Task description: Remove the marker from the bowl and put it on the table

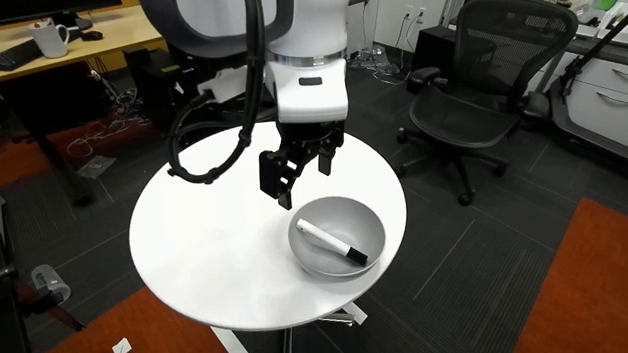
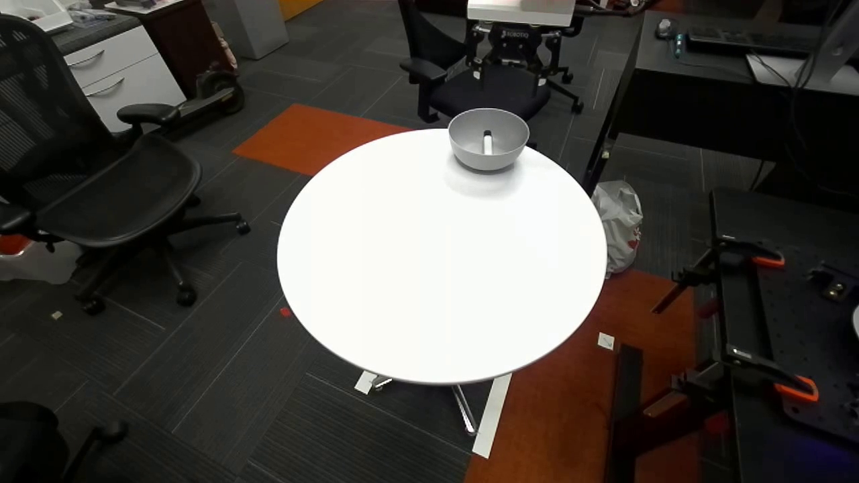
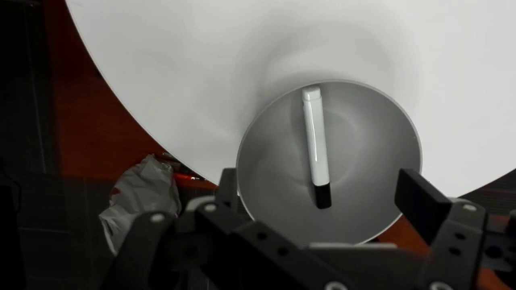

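The marker is a white pen with a black cap. It lies tilted inside the bowl in both exterior views (image 1: 326,240) (image 2: 488,143) and in the wrist view (image 3: 316,145). The grey bowl (image 1: 366,226) (image 2: 473,159) (image 3: 367,157) stands upright near the edge of the round white table (image 1: 212,248) (image 2: 436,268) (image 3: 169,80). My gripper (image 1: 305,183) (image 2: 509,77) (image 3: 320,183) hangs above the bowl, apart from it. Its fingers are wide open with nothing between them. In the wrist view, the marker's black end shows between the fingers, below them.
A black office chair (image 1: 486,70) (image 2: 114,181) stands beside the table. A desk (image 1: 125,31) holds a white mug (image 1: 49,39) and a keyboard. A plastic bag (image 2: 616,225) (image 3: 145,193) lies on the floor by the table. A black bench with clamps (image 2: 792,302) is near its side.
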Available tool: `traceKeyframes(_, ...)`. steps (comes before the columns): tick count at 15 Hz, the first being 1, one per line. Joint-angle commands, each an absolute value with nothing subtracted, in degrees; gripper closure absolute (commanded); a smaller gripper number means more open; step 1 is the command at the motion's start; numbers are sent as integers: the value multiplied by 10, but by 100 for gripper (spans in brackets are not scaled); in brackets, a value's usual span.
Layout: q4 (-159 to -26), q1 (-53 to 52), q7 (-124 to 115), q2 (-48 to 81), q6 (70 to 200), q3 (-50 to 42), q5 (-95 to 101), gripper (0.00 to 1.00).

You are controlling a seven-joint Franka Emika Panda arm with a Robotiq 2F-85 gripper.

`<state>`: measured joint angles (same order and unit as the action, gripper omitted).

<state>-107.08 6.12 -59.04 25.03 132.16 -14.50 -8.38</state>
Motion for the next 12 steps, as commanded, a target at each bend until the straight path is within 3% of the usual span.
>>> traceKeyframes(1, -1066, 66, -602, 254, 1321, -141, -80, 0)
traceKeyframes(12, -1036, 64, -630, 289, 1323, -145, -81, 0)
